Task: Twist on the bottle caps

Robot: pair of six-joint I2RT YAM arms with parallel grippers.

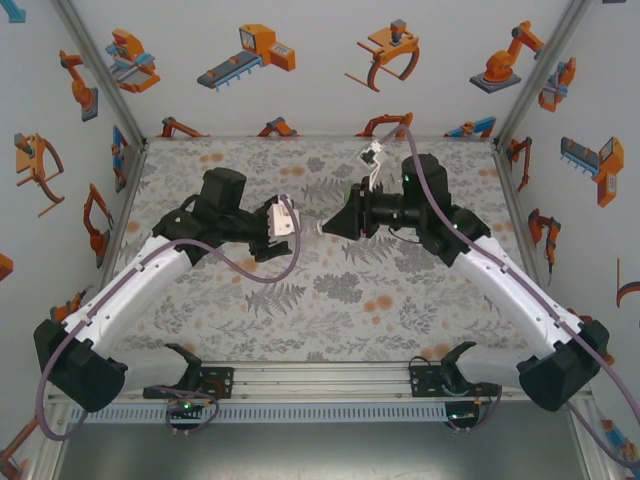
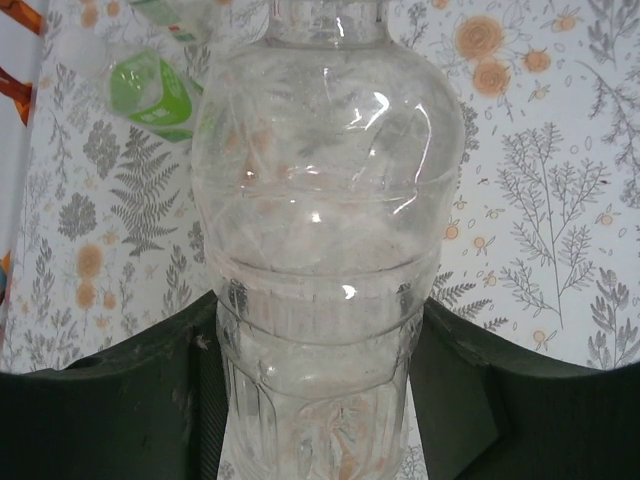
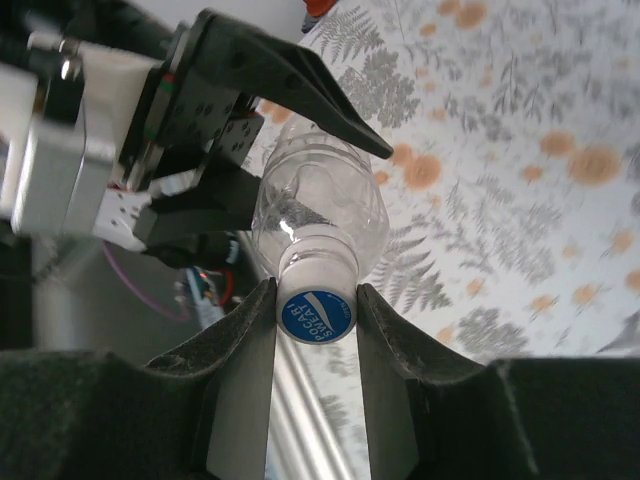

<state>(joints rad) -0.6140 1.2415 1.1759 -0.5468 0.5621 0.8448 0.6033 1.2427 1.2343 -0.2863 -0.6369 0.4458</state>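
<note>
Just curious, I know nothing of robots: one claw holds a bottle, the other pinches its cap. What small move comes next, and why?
Probably the right gripper should turn the cap. The cap sits on the neck of the clear bottle, pinched between its fingers, and the left gripper clamps the bottle's body, so twisting should tighten it.

Top external camera: fixed above and behind the arm bases, facing down and forward over the grey leaf-printed table surface (image 1: 330, 310); distant. Left wrist camera: sights along the left gripper (image 2: 318, 400), very close to the clear ribbed plastic bottle (image 2: 320, 250). Right wrist camera: sights along the right gripper (image 3: 316, 295), close on the white-and-blue printed round cap (image 3: 318, 316). Wrist views share bottle and table; the top view probably does too.
</note>
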